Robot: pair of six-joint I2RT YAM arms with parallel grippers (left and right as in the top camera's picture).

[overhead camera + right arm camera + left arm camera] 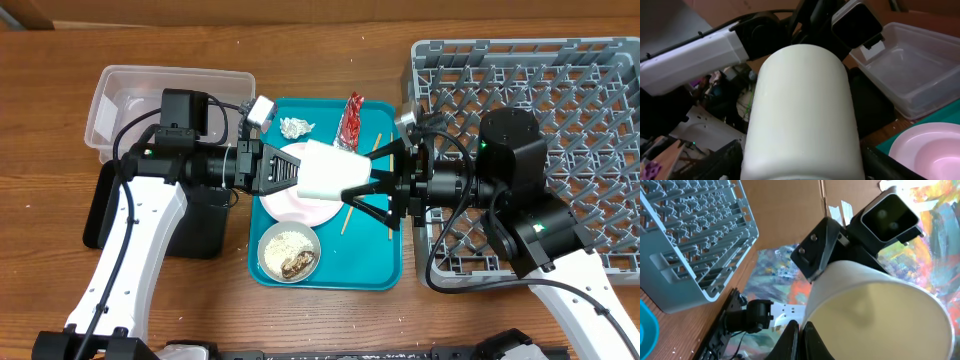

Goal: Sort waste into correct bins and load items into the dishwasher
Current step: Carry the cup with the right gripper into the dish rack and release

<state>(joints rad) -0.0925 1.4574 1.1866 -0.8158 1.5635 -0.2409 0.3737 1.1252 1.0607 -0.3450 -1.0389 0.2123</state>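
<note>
A small white cup (325, 168) hangs on its side above the teal tray (360, 262), held from both ends. My left gripper (298, 168) is shut on the cup's rim (875, 315), one finger inside and one outside (801, 335). My right gripper (355, 185) straddles the cup's body (802, 110), and its fingers (722, 162) sit against both sides. Below lie the pink-white plate (285, 203), a whitish bowl (290, 252) of rice and brown scraps, a paper wad (295, 127), a red foil wrapper (353, 118) and chopsticks (346, 218).
The grey dish rack (560, 80) fills the right side, partly under my right arm. The clear tub (130, 95) stands at the back left, with the black tray (95, 212) in front of it under my left arm.
</note>
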